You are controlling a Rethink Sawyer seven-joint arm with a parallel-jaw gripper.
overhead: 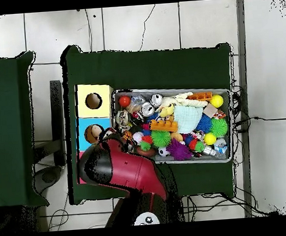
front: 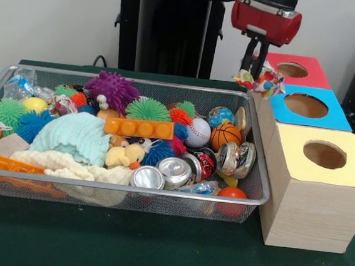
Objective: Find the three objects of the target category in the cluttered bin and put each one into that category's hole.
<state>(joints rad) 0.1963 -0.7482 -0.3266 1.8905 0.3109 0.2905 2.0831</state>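
Note:
The silver wire-mesh bin (front: 122,189) lies on the green table, full of toys; it also shows in the overhead view (overhead: 168,89). My gripper (front: 254,70) hangs above the bin's far right corner, shut on a wrinkly whitish bundle (front: 262,83) with red, blue, yellow and green patches. The bundle is in the air beside the blue-topped box. Another wrinkly bundle (front: 62,104) lies at the bin's far left. The hole (front: 324,155) in the yellow-topped box (front: 343,177) is nearest the camera, to the right of the bin; it also shows in the overhead view (overhead: 93,101).
A blue-topped box (front: 306,106) and a red-topped box (front: 293,70) stand behind the yellow one. The bin holds spiky balls (front: 111,90), silver cans (front: 174,170), a mint cloth (front: 76,137), a baseball (front: 197,132) and a basketball (front: 225,136). My red arm (overhead: 121,167) covers the red box from above.

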